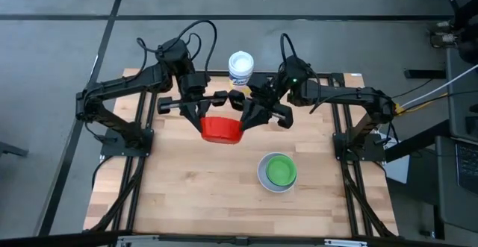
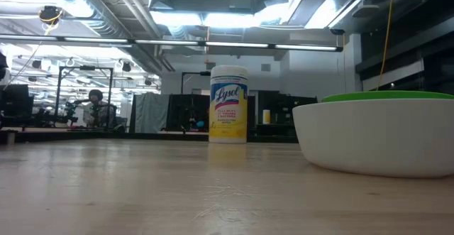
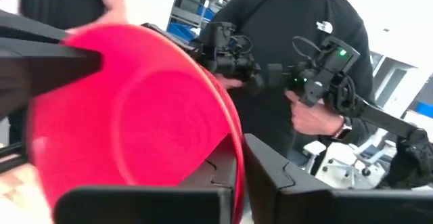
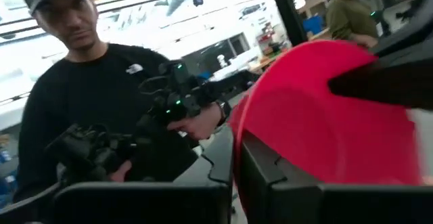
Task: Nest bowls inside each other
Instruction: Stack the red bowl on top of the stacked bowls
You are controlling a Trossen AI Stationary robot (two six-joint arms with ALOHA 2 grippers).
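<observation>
The small round red plastic bowl (image 1: 222, 130) hangs tipped on edge above the wooden worktop (image 1: 194, 187), toward its far side, pinched between my two hands — the left hand (image 1: 200, 117) clamped on one side of the rim, the right hand (image 1: 248, 117) closed over the opposite side, so that neither lets it swing. I judge this a hand-over, with both grips on at once so the bowl never goes loose. Nearer the front edge waits the white bowl (image 1: 277, 172) with the green bowl (image 1: 281, 169) already nested in it — likely where the red one goes. Beyond my hands stands a white cylindrical tub with a yellow label (image 1: 240, 69).
</observation>
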